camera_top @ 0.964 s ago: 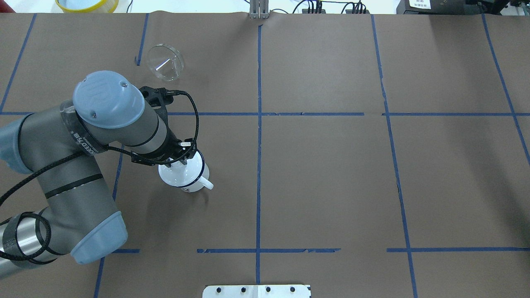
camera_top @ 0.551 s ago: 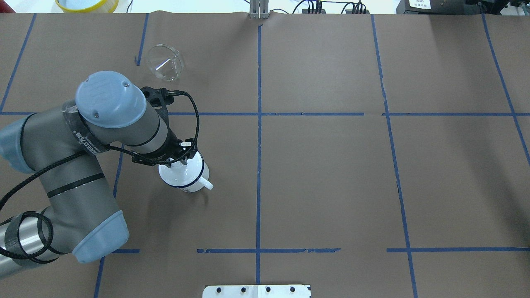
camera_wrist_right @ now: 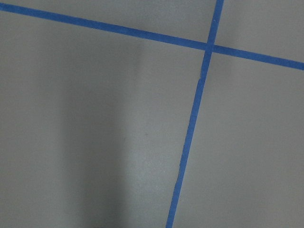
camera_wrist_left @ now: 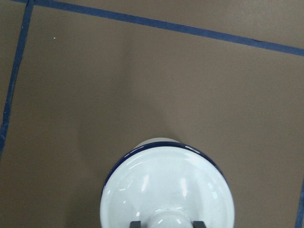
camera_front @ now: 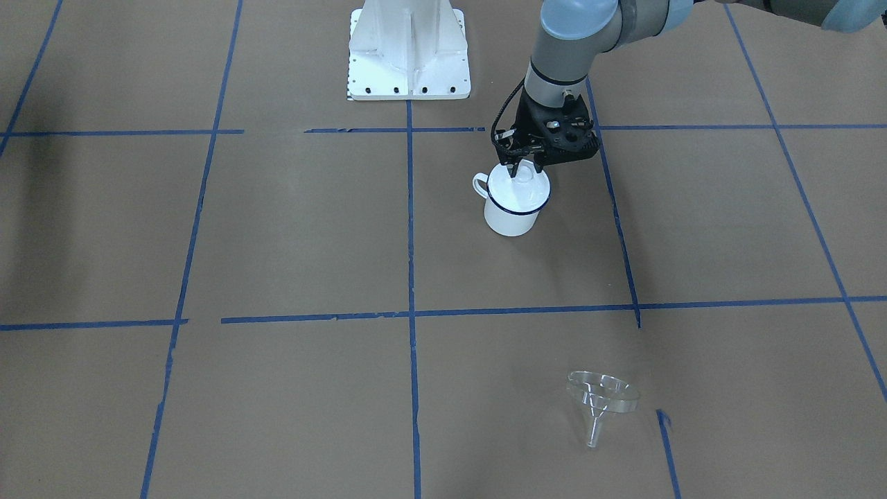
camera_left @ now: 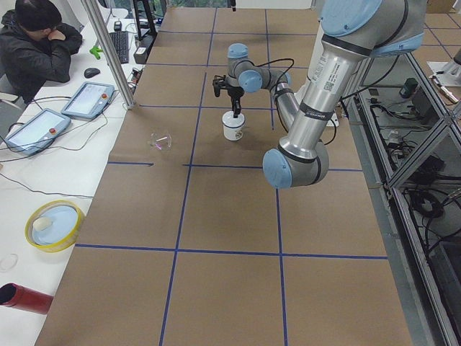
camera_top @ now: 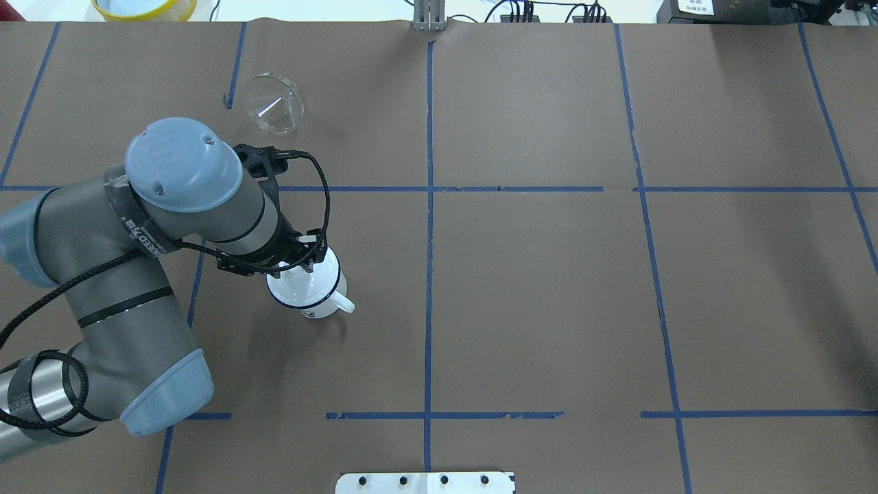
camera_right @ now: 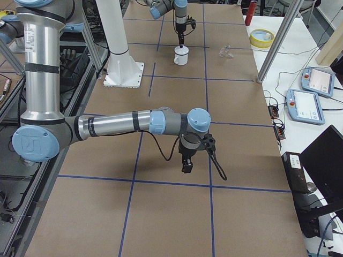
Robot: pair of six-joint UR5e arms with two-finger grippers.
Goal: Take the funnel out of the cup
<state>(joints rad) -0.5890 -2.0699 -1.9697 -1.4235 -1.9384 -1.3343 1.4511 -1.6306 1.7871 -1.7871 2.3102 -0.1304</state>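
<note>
The clear funnel (camera_top: 274,103) lies on its side on the brown table, far from the cup; it also shows in the front view (camera_front: 601,398). The white cup (camera_top: 310,303) with a blue rim stands upright (camera_front: 511,215) with a round white knobbed lid (camera_front: 520,186) on top. My left gripper (camera_front: 524,166) is right above it, its fingers opening around the lid's knob; the wrist view shows the lid (camera_wrist_left: 166,185) with the knob between the fingertips. My right gripper (camera_right: 186,167) hangs over bare table far from the cup, and I cannot tell whether it is open or shut.
A yellow-rimmed bowl (camera_top: 144,7) sits beyond the table's far left corner. The white robot base plate (camera_front: 409,55) is at the near middle edge. A metal post (camera_top: 429,17) stands at the far edge. Blue tape lines cross the brown paper.
The white lid has shifted very slightly to the right over the cup. The funnel has not moved.
</note>
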